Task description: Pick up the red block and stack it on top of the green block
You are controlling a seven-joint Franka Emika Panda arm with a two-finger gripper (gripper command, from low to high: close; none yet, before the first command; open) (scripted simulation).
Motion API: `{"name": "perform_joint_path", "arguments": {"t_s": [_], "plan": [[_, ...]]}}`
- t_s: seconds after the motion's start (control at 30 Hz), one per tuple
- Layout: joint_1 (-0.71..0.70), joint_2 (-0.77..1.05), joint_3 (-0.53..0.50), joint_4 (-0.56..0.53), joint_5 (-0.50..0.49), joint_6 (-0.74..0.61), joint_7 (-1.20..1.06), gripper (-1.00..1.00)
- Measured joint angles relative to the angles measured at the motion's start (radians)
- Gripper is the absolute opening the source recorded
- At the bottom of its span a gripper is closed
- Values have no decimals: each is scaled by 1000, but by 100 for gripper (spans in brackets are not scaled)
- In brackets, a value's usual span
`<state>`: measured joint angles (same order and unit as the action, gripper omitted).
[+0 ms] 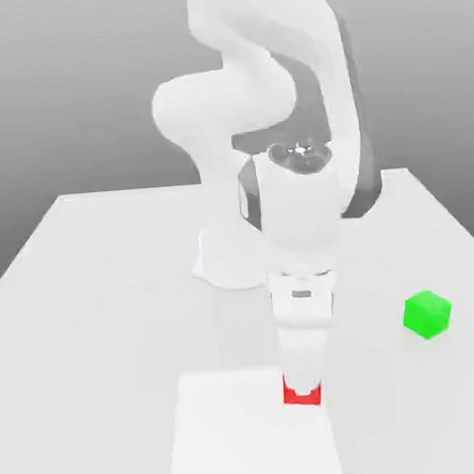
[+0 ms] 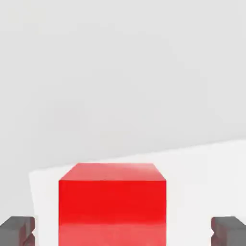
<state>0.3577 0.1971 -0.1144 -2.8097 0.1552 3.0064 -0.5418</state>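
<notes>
between claw fingers (image 2: 19, 230), matte red block (image 2: 112, 206)

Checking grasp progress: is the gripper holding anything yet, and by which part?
Nothing is held. The fingers stand open on either side of the red block, clear of its faces.

Small bright red cube (image 2: 113, 204): matt, smooth, unmarked, plastic-looking. Small bright green cube (image 1: 428, 314): same flat matt finish. White tabletop (image 1: 105, 291): smooth, matt, plain. White robot arm (image 1: 269, 88): smooth moulded shell, faint satin sheen. Dark grey finger pads (image 2: 17, 230): dull, rubbery-looking.
</notes>
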Motion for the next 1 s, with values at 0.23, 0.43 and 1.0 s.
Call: {"name": "perform_joint_path", "arguments": {"t_s": [0.23, 0.43, 1.0], "plan": [[-23, 30, 28, 3, 18, 23, -12, -100], [14, -105, -39, -14, -98, -88, 70, -100], [439, -327, 234, -21, -116, -308, -251, -100]]}}
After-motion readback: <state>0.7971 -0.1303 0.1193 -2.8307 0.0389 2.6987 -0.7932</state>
